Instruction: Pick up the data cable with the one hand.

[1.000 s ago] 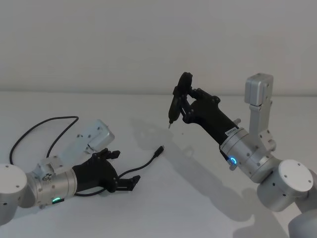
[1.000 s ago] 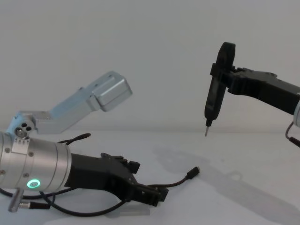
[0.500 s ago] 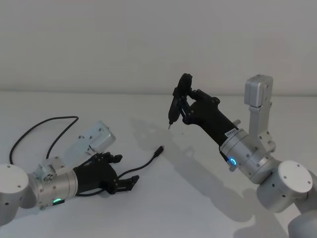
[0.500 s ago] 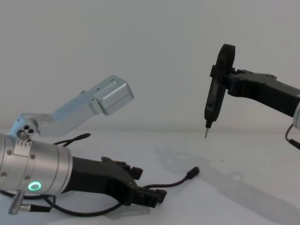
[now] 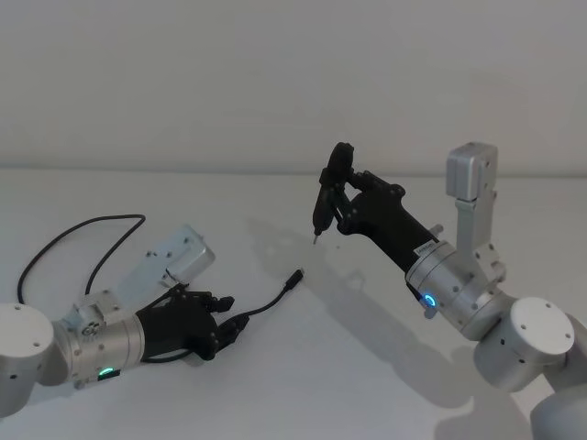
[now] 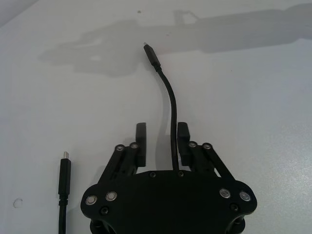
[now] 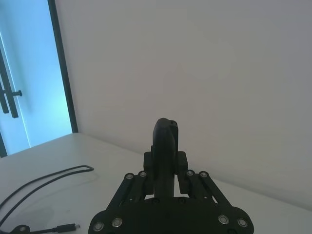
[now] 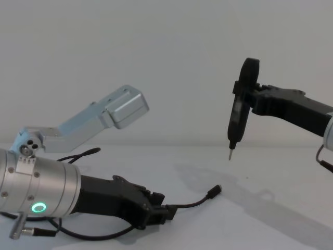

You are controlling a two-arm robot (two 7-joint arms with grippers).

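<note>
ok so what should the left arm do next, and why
Probably close the jaws of the left gripper. In the left wrist view the data cable runs between its open jaws, a little off-centre, not yet clamped. The right gripper holds a pin-tipped tool aloft, idle.

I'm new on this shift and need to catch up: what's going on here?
The left gripper lies low on the table, with the data cable running between its open fingers, not yet clamped. The right gripper hangs above the table, shut on a slim pin-tipped tool, well away from the cable.
</note>
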